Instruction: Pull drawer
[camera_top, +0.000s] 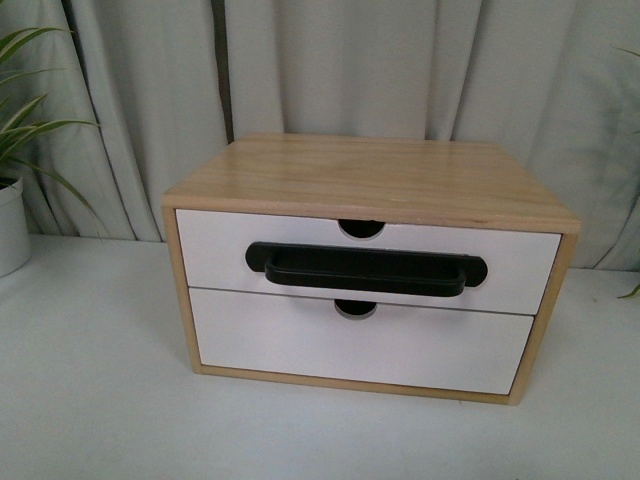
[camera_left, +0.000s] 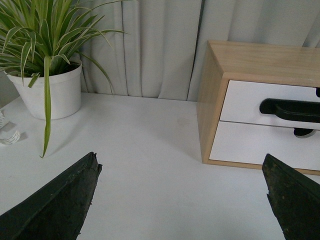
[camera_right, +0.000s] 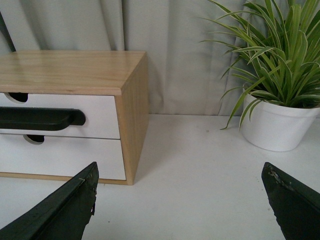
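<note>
A wooden cabinet (camera_top: 370, 175) stands in the middle of the white table. Its upper drawer (camera_top: 215, 250) has a white front, a wide black bar handle (camera_top: 365, 268) and a half-round notch (camera_top: 361, 228) in its rim, and it sits closed, flush with the frame. Neither arm shows in the front view. My left gripper (camera_left: 181, 162) is open over bare table, left of the cabinet and in front of it; the drawer (camera_left: 245, 102) shows beyond. My right gripper (camera_right: 180, 170) is open too, off the cabinet's right corner, with the drawer (camera_right: 100, 112) beyond.
The lower drawer front (camera_top: 360, 345) is plain white with no handle. A potted plant in a white pot (camera_left: 50, 92) stands at the left rear, another (camera_right: 275, 125) at the right rear. Grey curtains (camera_top: 330, 60) hang behind. Small white items (camera_left: 7, 135) lie at the table's left edge.
</note>
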